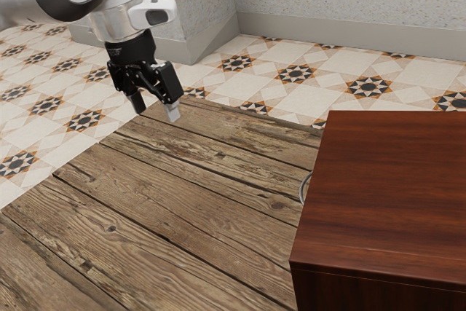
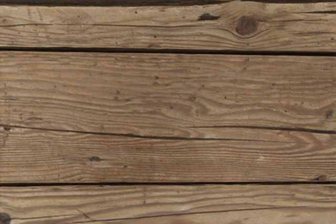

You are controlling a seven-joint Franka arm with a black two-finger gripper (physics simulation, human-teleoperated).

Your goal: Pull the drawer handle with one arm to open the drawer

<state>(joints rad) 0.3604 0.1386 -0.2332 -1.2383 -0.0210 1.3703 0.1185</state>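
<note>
Hovering over the weathered plank surface (image 1: 182, 209) with the gripper (image 1: 155, 108) spread wide, pinching nothing, well apart from the cabinet (image 1: 386, 187) and off toward the exterior view's left of it. Looking at that cabinet now: boxy, dark reddish-brown polished wood with a smooth grained top. Peeking out from the cabinet's side that faces the arm, a thin grey curved handle (image 1: 304, 186), just a sliver of loop against the wood. Can't tell whether the drawer is pulled out at all. Under the hand, knotty, cracked boards of the same surface.
</note>
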